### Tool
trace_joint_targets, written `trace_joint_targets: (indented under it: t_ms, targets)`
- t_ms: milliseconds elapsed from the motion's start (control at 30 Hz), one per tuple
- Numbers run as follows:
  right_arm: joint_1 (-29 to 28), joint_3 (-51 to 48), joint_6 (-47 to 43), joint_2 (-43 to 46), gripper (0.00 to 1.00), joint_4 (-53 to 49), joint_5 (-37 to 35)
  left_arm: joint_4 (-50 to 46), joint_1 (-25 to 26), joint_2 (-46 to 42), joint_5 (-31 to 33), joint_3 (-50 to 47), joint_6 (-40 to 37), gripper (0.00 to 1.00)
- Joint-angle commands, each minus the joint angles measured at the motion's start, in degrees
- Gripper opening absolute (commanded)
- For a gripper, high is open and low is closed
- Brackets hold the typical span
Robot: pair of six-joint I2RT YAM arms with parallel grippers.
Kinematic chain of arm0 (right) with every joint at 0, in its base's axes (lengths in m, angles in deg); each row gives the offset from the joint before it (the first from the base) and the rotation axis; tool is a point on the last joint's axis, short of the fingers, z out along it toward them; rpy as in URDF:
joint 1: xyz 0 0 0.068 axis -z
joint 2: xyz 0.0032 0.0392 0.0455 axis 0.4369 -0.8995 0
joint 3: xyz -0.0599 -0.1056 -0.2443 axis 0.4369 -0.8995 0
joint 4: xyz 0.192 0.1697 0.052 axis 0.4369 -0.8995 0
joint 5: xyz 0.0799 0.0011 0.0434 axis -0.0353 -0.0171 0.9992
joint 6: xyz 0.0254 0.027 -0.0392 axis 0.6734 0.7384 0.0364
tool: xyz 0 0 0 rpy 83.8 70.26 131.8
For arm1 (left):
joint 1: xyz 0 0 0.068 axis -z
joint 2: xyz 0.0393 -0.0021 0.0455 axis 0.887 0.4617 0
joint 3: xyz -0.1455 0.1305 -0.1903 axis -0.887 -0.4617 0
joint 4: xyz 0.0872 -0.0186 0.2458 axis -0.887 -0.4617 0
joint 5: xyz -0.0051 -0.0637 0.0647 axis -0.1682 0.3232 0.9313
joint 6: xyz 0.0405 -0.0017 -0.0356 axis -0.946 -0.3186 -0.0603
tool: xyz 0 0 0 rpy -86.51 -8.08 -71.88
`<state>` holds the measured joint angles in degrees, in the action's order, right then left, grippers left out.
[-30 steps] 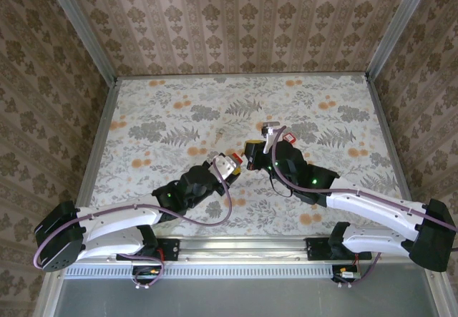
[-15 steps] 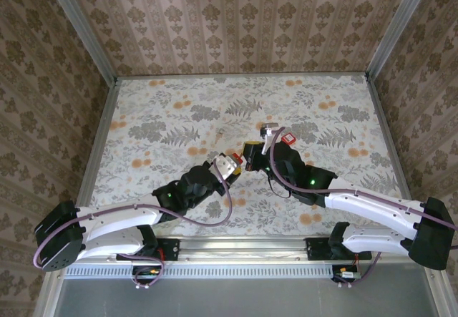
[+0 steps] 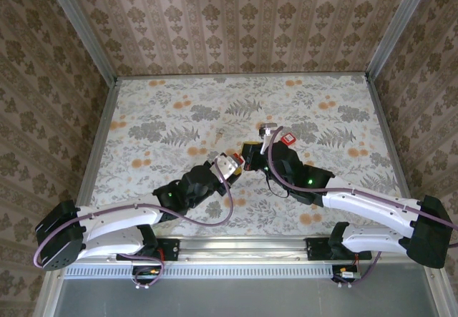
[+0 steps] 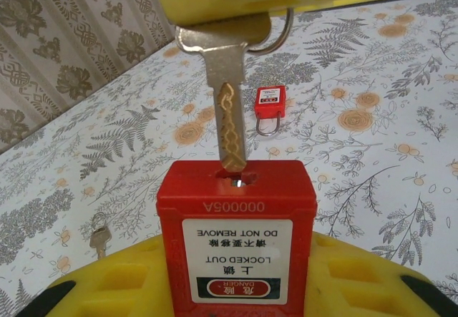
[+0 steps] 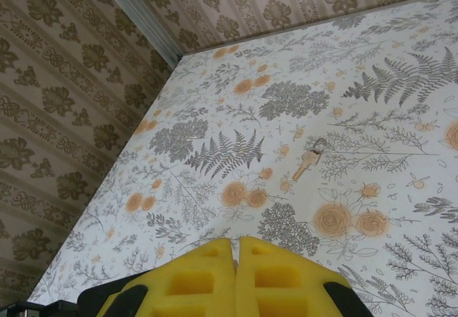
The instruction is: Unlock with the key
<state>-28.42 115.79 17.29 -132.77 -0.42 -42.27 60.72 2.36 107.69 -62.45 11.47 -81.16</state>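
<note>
Red plastic marks the landmark here: a safety padlock (image 4: 236, 249) sits nearest the left wrist camera, clamped between the yellow pads of the left gripper (image 3: 230, 164), with its keyhole face turned up and away from the arm. Its label reads upside down in this view, and the shackle is out of sight below.

Just above the padlock hangs the key (image 4: 230, 120). Its bow is pinched in the right gripper (image 5: 236, 270), whose two yellow fingers press together with no gap between them. The blade points straight down at the padlock and its tip meets the mouth of the keyhole. Nearly the whole blade is bare, so at most the tip has gone in.

By my reading, both pickups are done and the key is lined up with the slot. What remains is pushing the blade fully home, turning it, and freeing the shackle. None of these shows as done.

Beyond the padlock, a second small red padlock (image 4: 270, 104) lies on the flowered table (image 4: 372, 159), well apart from the held one. To the padlock's left a loose spare key (image 4: 98, 238) lies flat on the cloth, untouched.
</note>
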Motion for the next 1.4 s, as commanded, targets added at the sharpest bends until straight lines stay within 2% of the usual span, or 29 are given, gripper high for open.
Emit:
trace_joint_targets:
  t_ms: [0,600,1067,1367]
  targets:
    - [-0.43,0.43,0.88,-0.44,0.01,1.23,0.73,1.02,0.37,-0.04,1.14,2.36,-0.65,0.3]
    - [-2.01,-1.68,0.92,-2.18,0.0,0.64,-0.76,1.93,-0.83,1.11,0.57,4.42,1.43,0.26]
    - [-2.53,-3.61,1.49,-5.51,0.0,1.97,0.36,4.41,-0.85,-3.01,0.17,5.95,2.76,0.23]
    - [-3.22,-3.3,2.67,-7.08,0.0,3.3,3.41,5.93,-1.63,-2.76,-3.3,7.89,2.82,0.22]
